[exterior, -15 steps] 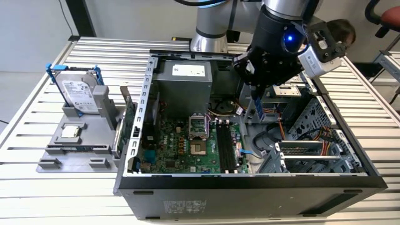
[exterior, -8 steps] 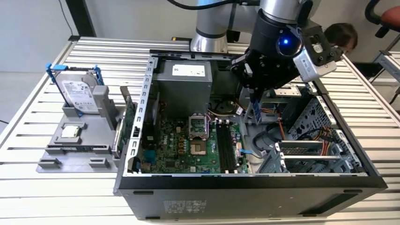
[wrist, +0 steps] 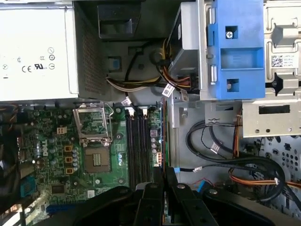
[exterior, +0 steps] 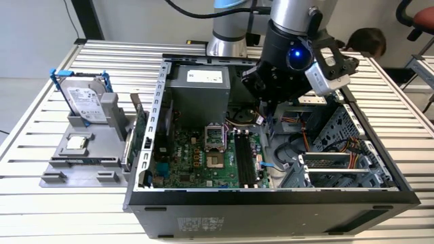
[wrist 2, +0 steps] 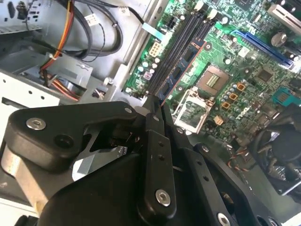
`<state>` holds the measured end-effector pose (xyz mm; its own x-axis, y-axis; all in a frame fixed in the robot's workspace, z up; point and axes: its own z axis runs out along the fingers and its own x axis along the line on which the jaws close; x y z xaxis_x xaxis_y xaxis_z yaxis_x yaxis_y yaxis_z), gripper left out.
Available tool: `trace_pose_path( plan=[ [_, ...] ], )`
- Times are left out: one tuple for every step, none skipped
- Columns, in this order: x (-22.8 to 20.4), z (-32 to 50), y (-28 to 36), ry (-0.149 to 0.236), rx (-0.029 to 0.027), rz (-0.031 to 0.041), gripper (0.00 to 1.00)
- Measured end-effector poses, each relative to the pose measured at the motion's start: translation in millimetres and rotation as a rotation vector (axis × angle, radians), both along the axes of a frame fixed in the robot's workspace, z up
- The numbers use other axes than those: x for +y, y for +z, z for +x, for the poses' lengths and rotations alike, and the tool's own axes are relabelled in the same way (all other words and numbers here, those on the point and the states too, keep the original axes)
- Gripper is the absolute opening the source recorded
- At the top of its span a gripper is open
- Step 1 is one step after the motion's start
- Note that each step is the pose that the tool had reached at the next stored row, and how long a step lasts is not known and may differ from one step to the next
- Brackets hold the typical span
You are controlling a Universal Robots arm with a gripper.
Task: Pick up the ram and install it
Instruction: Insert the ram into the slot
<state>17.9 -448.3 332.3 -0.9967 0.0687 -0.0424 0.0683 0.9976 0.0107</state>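
My gripper (exterior: 261, 109) hangs inside the open computer case (exterior: 157, 152), over the back part of the motherboard (exterior: 196, 162). In both wrist views its black fingers (wrist 2: 155, 123) are shut on the ram (wrist 2: 184, 65), a thin blue stick seen nearly edge-on in the first. The ram (wrist: 162, 136) runs parallel to the black memory slots (wrist: 137, 146) and sits just beside them, towards the drive bay. The same slots (exterior: 244, 157) lie in front of the gripper in the exterior view. Whether the ram touches a slot cannot be told.
A grey power supply (exterior: 196, 89) fills the case's back left part. The processor socket (exterior: 214, 138) sits beside the slots, and a drive cage (exterior: 332, 162) with cables (wrist: 221, 146) lies on the exterior view's right. Outside stand a hard drive in a blue frame (exterior: 85, 101) and a green expansion card (exterior: 140, 133).
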Motion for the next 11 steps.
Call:
trace_pose_path(
  plan=[
    [0.0, -0.6, -1.8, -0.002, -0.0008, 0.0001, 0.00],
    [0.0, -1.1, -3.4, -0.005, -0.0017, 0.0001, 0.00],
    [0.0, -1.3, -5.2, -0.009, -0.0026, 0.0001, 0.00],
    [0.0, -1.4, -6.9, -0.014, -0.0036, 0.0002, 0.00],
    [0.0, -1.5, -7.9, -0.018, -0.0041, 0.0002, 0.00],
    [0.0, -1.5, -8.0, -0.019, -0.0040, -0.0001, 0.00],
    [0.0, -1.5, -8.0, -0.019, -0.0039, -0.0003, 0.00],
    [0.0, -1.6, -8.0, -0.019, -0.0039, -0.0003, 0.00],
    [0.0, -1.6, -8.1, -0.020, -0.0040, -0.0002, 0.00],
    [-0.1, -1.6, -8.3, -0.020, -0.0040, 0.0001, 0.00],
    [0.0, -1.6, -9.4, -0.019, -0.0041, 0.0005, 0.00]
  ],
)
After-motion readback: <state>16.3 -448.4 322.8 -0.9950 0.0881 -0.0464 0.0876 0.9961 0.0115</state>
